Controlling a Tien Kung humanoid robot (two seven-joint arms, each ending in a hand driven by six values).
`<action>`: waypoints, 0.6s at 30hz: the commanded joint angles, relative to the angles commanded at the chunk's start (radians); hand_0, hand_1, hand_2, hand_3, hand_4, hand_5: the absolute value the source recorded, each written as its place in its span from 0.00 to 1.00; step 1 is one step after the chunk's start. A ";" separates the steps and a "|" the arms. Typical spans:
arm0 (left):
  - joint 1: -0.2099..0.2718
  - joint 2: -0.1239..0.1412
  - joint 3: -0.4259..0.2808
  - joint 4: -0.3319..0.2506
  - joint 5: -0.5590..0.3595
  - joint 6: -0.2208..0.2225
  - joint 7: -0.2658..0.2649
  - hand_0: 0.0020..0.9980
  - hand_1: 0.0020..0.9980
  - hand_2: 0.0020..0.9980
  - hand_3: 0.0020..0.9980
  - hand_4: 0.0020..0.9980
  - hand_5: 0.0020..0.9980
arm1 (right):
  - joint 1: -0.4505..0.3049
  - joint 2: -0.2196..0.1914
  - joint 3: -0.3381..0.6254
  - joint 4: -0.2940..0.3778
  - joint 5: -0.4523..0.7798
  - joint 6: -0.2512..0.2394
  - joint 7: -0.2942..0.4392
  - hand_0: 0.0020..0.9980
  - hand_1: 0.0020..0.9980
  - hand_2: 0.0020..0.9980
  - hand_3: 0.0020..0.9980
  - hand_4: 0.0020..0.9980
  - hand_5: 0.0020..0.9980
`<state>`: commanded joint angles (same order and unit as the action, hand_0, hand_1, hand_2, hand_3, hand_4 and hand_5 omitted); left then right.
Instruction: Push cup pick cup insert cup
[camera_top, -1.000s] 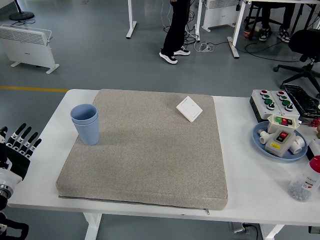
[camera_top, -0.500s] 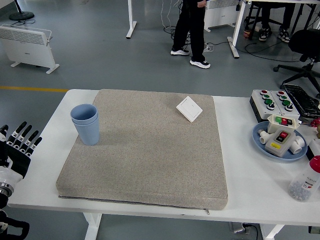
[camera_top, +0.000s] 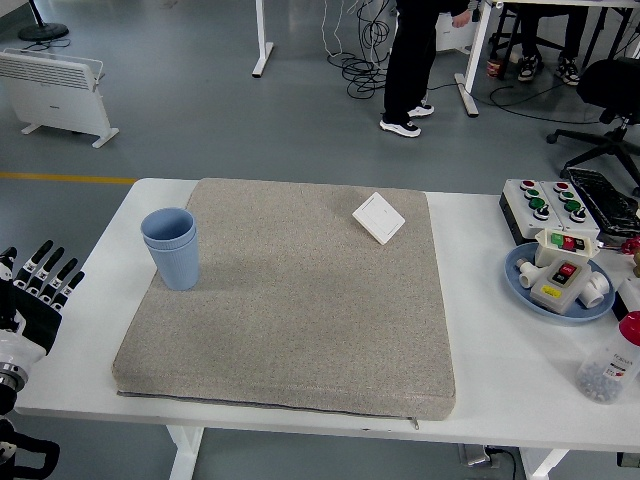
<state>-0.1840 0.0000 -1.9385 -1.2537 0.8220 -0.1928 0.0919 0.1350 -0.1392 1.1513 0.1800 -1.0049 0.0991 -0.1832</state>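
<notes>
Two light blue cups (camera_top: 171, 246) stand nested, one inside the other, upright at the left edge of the grey pad (camera_top: 300, 310). My left hand (camera_top: 38, 288) hangs off the table's left edge, well to the left of and below the cups, with its fingers spread and holding nothing. The right arm does not show in the head view.
A white switch plate (camera_top: 378, 217) lies at the pad's far right. On the table's right stand a button box (camera_top: 550, 204), a blue plate (camera_top: 590, 308) with switch parts and a clear bottle (camera_top: 610, 362). A person (camera_top: 415, 55) walks on the floor beyond the table.
The person in the background has walked to the right. My left hand has risen very slightly; the cups have not moved.
</notes>
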 joint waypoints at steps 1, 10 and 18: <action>0.000 0.000 0.000 0.000 0.000 0.000 0.000 0.84 0.86 0.91 0.82 0.61 1.00 | 0.000 0.000 0.000 0.000 0.000 0.000 0.000 0.78 0.70 0.71 0.58 0.14 0.48; -0.005 0.000 0.004 0.000 0.001 0.000 0.001 0.84 0.86 0.91 0.82 0.61 1.00 | 0.003 0.000 0.000 0.000 0.003 0.000 0.000 0.78 0.70 0.71 0.58 0.14 0.48; -0.007 0.000 0.001 0.001 0.002 0.000 0.001 0.84 0.86 0.91 0.82 0.61 1.00 | 0.002 -0.001 -0.001 0.000 0.007 0.000 0.000 0.78 0.70 0.71 0.58 0.14 0.48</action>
<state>-0.1907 0.0000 -1.9373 -1.2524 0.8245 -0.1933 0.0926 0.1371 -0.1398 1.1505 0.1800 -0.9977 0.0990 -0.1833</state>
